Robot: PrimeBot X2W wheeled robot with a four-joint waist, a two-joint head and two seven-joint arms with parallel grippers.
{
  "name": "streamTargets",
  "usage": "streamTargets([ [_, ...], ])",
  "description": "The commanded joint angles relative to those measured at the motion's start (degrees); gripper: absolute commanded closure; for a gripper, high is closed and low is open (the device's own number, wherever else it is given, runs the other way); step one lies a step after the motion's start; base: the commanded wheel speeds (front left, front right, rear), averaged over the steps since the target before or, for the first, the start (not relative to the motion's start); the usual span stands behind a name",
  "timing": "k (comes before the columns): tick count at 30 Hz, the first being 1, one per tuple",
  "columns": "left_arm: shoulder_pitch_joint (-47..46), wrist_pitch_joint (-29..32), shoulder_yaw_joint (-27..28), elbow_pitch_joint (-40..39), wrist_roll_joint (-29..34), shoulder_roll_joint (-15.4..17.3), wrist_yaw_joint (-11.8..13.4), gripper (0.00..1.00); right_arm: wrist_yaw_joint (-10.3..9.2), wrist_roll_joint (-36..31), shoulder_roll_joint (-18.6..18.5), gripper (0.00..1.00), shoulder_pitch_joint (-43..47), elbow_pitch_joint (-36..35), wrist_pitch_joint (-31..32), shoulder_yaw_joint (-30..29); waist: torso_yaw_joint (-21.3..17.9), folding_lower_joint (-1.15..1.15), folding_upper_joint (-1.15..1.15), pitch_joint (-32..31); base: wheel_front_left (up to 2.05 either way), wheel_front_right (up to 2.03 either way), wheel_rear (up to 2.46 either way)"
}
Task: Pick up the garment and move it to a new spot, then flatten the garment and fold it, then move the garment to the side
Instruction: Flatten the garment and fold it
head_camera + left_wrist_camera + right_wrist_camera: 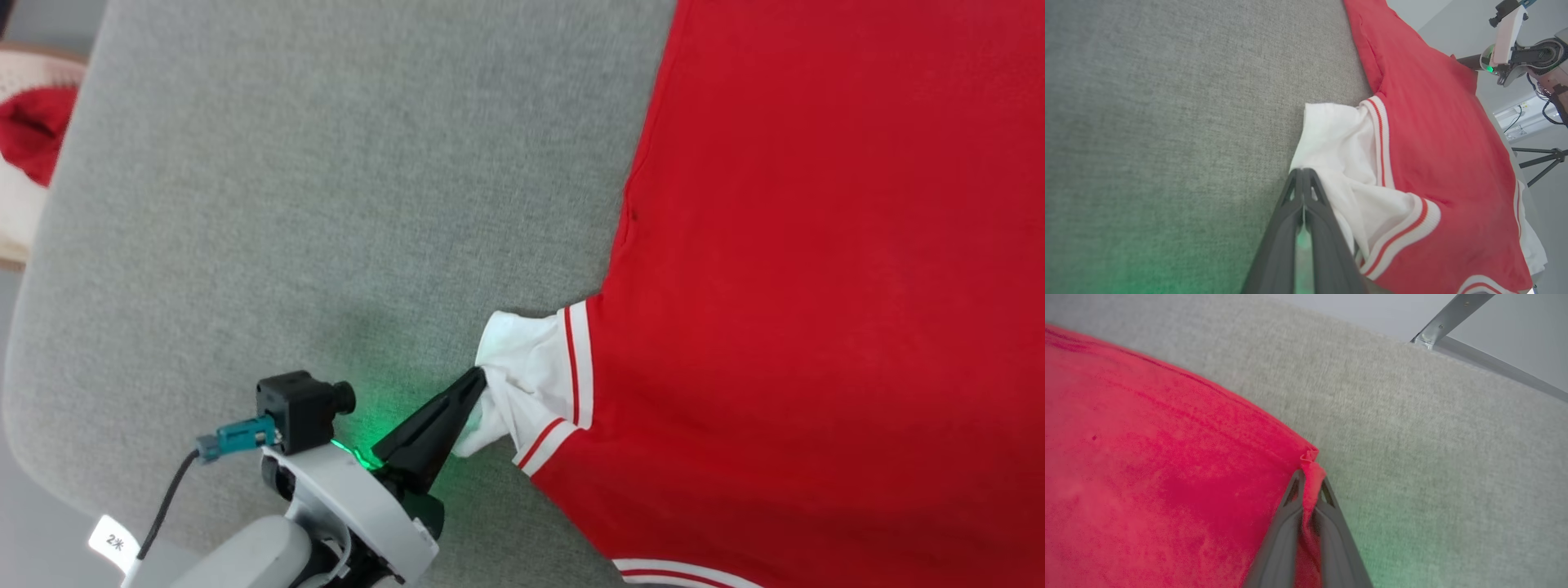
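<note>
The garment (816, 245) is a red shirt lying spread over the right part of the grey fabric table (286, 204). Its white sleeve (526, 380), edged with red-and-white striped trim, bunches toward my left gripper (478, 377). That gripper is shut on the sleeve's edge. In the left wrist view the closed fingers (1314, 196) meet at the white sleeve (1347, 163). My right gripper (1308, 479) is shut on a pinched corner of the garment's red hem (1312, 455), beside bare table. The right arm (1515, 53) shows at the far end of the garment (1433, 143).
A cream basket (20, 204) with a small red cloth bundle (33, 131) sits off the table's far left edge. Bare grey tabletop lies left of the shirt. A tripod (1543, 159) stands beyond the table, and a metal bar (1453, 318) crosses past its edge.
</note>
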Motion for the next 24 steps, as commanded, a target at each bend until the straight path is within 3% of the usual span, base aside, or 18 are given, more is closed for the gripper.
streamTargets([
  [1, 0.62, 0.05, 0.19, 0.54, -0.49, 0.29, 0.01, 1.0, -0.06, 1.41, -0.32, 1.0, 4.53, 0.79, 0.62, 1.69, -1.87, 0.0, 0.0, -4.38, 0.0, 0.0, 0.0],
  [9, 2.89, 0.83, -0.73, 2.1, -0.11, 1.99, 1.68, 1.0, -0.06, 12.31, -6.4, 1.0, 19.12, -10.47, 2.49, 8.53, -6.23, 0.0, 0.0, -12.45, 0.0, 0.0, 0.0],
  [16, 5.18, 1.0, -0.38, 1.09, -0.99, 3.61, 2.84, 1.0, -0.06, 20.15, -13.04, 1.0, 35.3, -23.48, 3.64, 7.99, -9.25, 0.0, 0.0, -16.44, 0.0, 0.0, 0.0],
  [24, 6.8, 1.03, 0.15, 0.12, -2.03, 5.11, 3.55, 1.0, -0.06, 23.27, -12.43, 1.0, 53.74, -36.07, 3.66, 2.42, -12.24, 0.0, 0.0, -18.1, 0.0, 0.0, 0.0],
])
